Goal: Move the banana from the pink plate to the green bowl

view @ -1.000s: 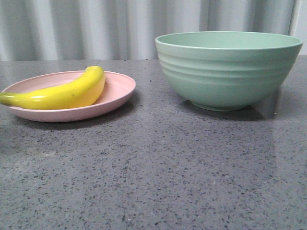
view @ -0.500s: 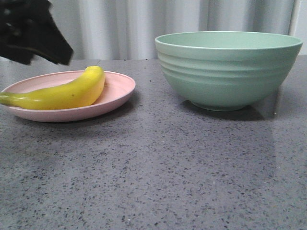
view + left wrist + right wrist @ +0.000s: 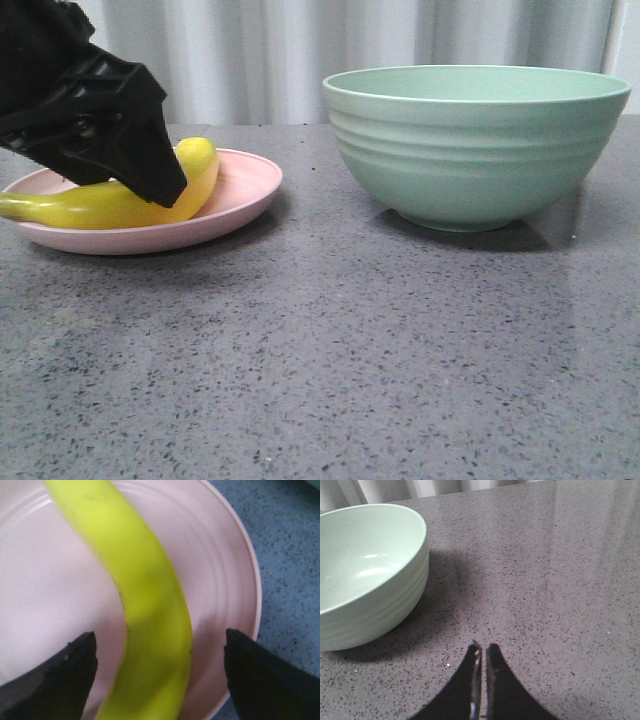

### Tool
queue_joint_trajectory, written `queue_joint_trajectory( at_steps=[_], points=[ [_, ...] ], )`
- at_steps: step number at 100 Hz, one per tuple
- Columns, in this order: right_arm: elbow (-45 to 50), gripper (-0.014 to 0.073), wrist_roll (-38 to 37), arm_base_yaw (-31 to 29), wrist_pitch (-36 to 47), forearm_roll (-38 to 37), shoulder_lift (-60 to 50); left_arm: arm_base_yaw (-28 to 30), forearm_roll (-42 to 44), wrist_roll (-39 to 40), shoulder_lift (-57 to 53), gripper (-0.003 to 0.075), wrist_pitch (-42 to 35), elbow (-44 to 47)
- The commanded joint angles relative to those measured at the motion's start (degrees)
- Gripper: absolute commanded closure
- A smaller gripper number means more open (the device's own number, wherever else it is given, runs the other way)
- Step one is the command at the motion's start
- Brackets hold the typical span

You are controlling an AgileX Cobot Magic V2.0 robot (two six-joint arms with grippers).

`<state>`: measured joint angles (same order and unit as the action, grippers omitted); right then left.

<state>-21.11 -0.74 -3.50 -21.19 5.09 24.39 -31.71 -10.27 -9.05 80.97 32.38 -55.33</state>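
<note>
the left gripper (image 3: pixel 159 672) hangs low over the pink plate (image 3: pixel 235 585) with its two dark fingers (image 3: pixel 55 677) spread wide, one on each side of the banana (image 3: pixel 145 600). in the left wrist view a strip of pink shows between each finger and the yellow skin, so the fingers straddle the fruit without pinching it. in the front view the same gripper (image 3: pixel 150 170) shows as a black wedge slanting down from ten o'clock, its tip covering the middle of the banana (image 3: pixel 195 160).

the banana lies on the pink plate (image 3: pixel 245 190), curved, with its greenish stem end reaching past the rim at nine o'clock and its rounded end up toward one o'clock of the plate. the plate sits on the grey speckled bench (image 3: pixel 330 350), at the left of the front view.

the green bowl (image 3: pixel 475 140) stands upright at three o'clock from the plate, apart from it, with bare bench between them. what shows of its inside in the right wrist view holds nothing.

the right gripper (image 3: pixel 481 652) hovers over open bench with its fingers pressed almost together, only a thin slit between the tips, holding nothing. the green bowl (image 3: pixel 367 570) sits at ten o'clock from those tips, well apart, casting a soft shadow on the bench (image 3: pixel 560 580).
</note>
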Motion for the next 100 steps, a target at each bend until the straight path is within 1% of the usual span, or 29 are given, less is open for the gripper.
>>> queue_joint_trajectory(
  at_steps=[1, 10, 25, 31, 36, 41, 43, 48, 52, 53, 54, 57, 59, 60, 63, 64, 67, 78, 92, 100],
  points=[
    [-1.9, 0.0673, 0.2, 0.1, 3.8, 0.1, 0.7, -0.3, -0.4, -1.3, -1.0, 0.0238, -0.6, -1.9],
    [-1.9, 0.0673, 0.2, 0.1, 3.8, 0.1, 0.7, -0.3, -0.4, -1.5, 0.1, 0.0238, 0.5, -1.9],
    [-1.9, 0.0673, 0.2, 0.1, 3.8, 0.1, 0.7, -0.3, -0.6, -1.5, 1.4, 0.0241, 0.2, -1.9],
    [-1.9, 0.0673, 0.2, 0.1, 3.8, 0.1, 0.7, -0.3, -0.6, -1.5, 1.4, 0.0259, -0.2, -1.9],
    [-1.9, 0.0673, 0.2, 0.1, 4.1, 0.1, 0.7, -0.3, -0.6, -1.5, 1.4, 0.0294, -0.2, -2.0],
    [-1.9, 0.0673, 0.2, 0.1, 4.7, 0.1, 0.7, -0.3, -0.6, -1.5, 1.4, 0.0346, -0.3, -2.0],
    [-1.9, 0.0673, 0.2, 0.1, 4.9, 0.1, 0.7, -0.3, -0.6, -1.5, 1.4, 0.0384, -0.3, -2.0],
    [-1.9, 0.0673, 0.2, 0.1, 4.9, 0.1, 0.7, -0.3, -0.6, -1.5, 1.4, 0.0445, -0.4, -2.0],
    [-1.9, 0.0673, 0.2, 0.1, 4.6, 0.1, 0.7, -0.3, -0.6, -1.5, 1.4, 0.0512, -0.4, -2.0],
    [-1.9, 0.0673, 0.2, 0.1, 4.6, 0.1, 0.7, -0.3, -0.6, -1.5, 1.4, 0.0545, -0.4, -2.0],
    [-1.9, 0.0673, 0.2, 0.1, 4.6, 0.1, 0.7, -0.3, -0.6, -1.5, 1.4, 0.0545, -0.4, -2.0],
    [-1.9, 0.0673, 0.2, 0.1, 4.6, 0.1, 0.7, -0.3, -0.6, -1.5, 1.4, 0.0589, -0.4, -2.0],
    [-2.0, 0.0673, 0.2, 0.1, 4.4, 0.1, 0.7, -0.3, -0.6, -1.5, 1.3, 0.0645, -0.4, -2.1],
    [-2.0, 0.0673, 0.2, 0.1, 4.2, 0.1, 0.7, -0.3, -0.6, -1.5, 1.3, 0.0645, -0.4, -2.1],
    [-2.4, 0.0673, 0.2, 0.1, 3.5, 0.1, 0.7, -0.3, -0.4, -1.6, 1.2, 0.0698, -0.4, -2.2],
    [-2.5, 0.0673, 0.2, 0.1, 3.3, 0.1, 0.7, -0.3, -0.3, -1.6, 1.2, 0.0698, -0.4, -2.3],
    [-2.9, 0.0673, 0.2, 0.1, 2.3, 0.1, 0.7, -0.3, -0.2, -1.6, 1.1, 0.074, -0.2, -2.6],
    [-5.9, 0.0673, 0.3, 0.5, -1.8, 0.1, 0.7, -0.3, 0.0, -1.7, 0.3, 0.0739, 0.0, -4.4],
    [-11.4, 0.0669, 0.7, 3.1, -7.2, 0.1, 2.1, -1.4, 0.0, -2.9, -2.2, 0.0739, 1.4, -6.8],
    [-15.4, 0.0615, 0.7, 5.2, -10.7, 1.6, 4.6, -3.2, 0.0, -4.0, -3.8, 0.0739, 2.6, -7.8]
  ],
)
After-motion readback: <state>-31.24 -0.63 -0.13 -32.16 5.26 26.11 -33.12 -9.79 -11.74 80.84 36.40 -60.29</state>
